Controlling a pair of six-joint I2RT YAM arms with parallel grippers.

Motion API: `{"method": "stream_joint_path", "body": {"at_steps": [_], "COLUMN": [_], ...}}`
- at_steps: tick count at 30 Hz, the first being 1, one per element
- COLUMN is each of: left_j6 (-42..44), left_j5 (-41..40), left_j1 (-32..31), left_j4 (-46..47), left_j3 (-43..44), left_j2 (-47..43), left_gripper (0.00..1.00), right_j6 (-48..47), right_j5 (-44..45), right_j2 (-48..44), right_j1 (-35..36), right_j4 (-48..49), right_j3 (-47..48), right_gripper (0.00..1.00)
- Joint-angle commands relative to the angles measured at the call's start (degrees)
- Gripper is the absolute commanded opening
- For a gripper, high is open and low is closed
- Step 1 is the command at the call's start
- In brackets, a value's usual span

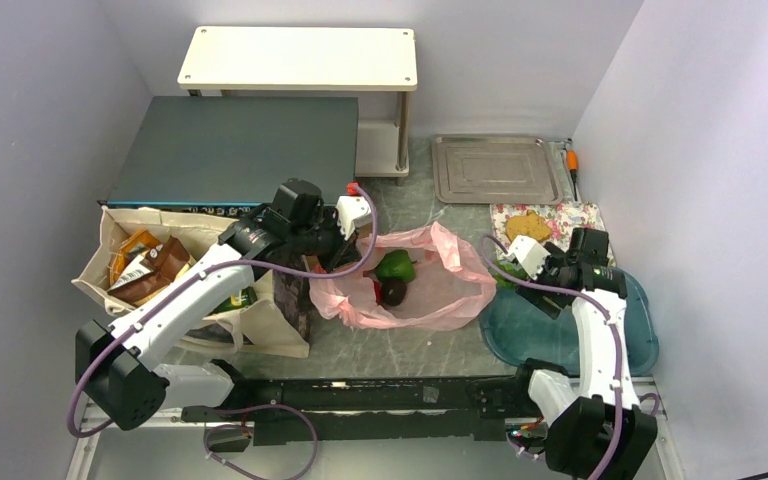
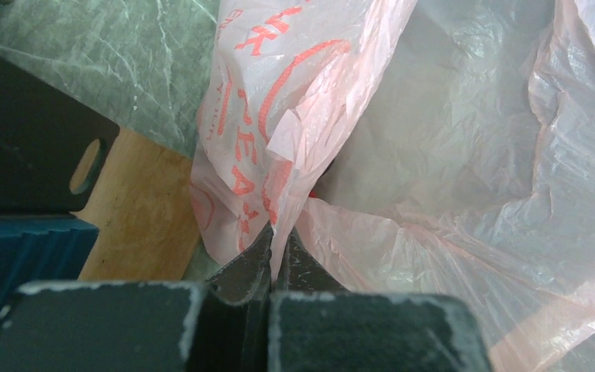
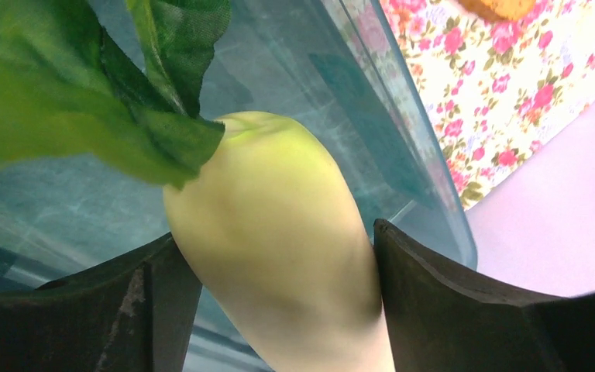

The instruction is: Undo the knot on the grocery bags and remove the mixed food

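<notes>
Right gripper (image 3: 275, 236) holds the white radish (image 3: 263, 170) between its two fingers (image 3: 449, 294), one on each side of the fat white part. The green leaves (image 3: 85, 77) stick out in front. It hangs over the blue tray (image 1: 640, 340), which sits at the near right corner of the bench (image 1: 400, 345).

The left gripper (image 2: 279, 232) is pressed tight together on a thin fold of the pink bag (image 2: 449, 155), at the bag's left rim. The pink bag lies in the middle of the bench with its mouth open, and no knot shows on it. A green pepper (image 1: 396, 265) and a dark red fruit (image 1: 392, 292) lie inside. The tote (image 1: 260, 325) stands by the left edge of the bench with chip bags (image 1: 145, 265) in it.

The step now looks like putting the radish down in the blue tray. To do it well, the right arm should go down slowly until the radish is close to the tray floor, and only then let its fingers spread. A drop from high up could make the round radish roll or bounce out. It is best set well inside the tray, away from the rim and from the flowery mat (image 1: 580, 212) with the bread (image 1: 528, 225) just behind.

The left gripper does well to hold the bag's rim up, so the mouth is wide for the pepper and the fruit, which look like the next things to take. Pulling too hard could tear the thin plastic.
</notes>
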Motion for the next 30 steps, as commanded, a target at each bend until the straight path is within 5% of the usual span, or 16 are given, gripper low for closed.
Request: {"method": "stream_joint_path", "body": {"at_steps": [1,7,15,18,23,27,30], "left_j6": [-0.23,0.04,-1.95,-3.10,-5.06,-5.38,-5.38], "left_j5": [-0.46,1.49,1.69,1.52,2.19,2.66,2.50], "left_j1": [1.38,1.25,0.42,0.20,0.30,0.29,0.29], "left_j4": [2.19,1.95,2.75,3.21,3.51,3.60,3.97], "left_j3": [3.92,4.32,3.13,2.87,3.58,4.30,4.21], "left_j2": [0.26,0.29,-0.30,0.01,1.31,1.99,1.87], "left_gripper": [0.00,0.00,0.00,0.00,0.00,0.00,0.00], "right_j6": [-8.63,-1.90,10.21,25.81,44.88,43.47,38.75], "right_j5": [-3.80,-10.63,-39.07,-43.46,-44.73,-37.55,-27.11], "right_j2": [1.65,4.38,7.71,8.81,7.50,8.65,8.49], "right_j1": [-0.23,-0.19,4.06,14.10,28.81,43.25,54.28], "right_j4": [3.01,-7.28,-28.64,-24.83,-8.84,-4.46,-0.61], "right_j3": [0.78,13.08,41.83,51.77,51.52,47.59,42.25], "right_gripper": [0.85,1.00,0.94,0.81,0.55,0.30,0.21]}}
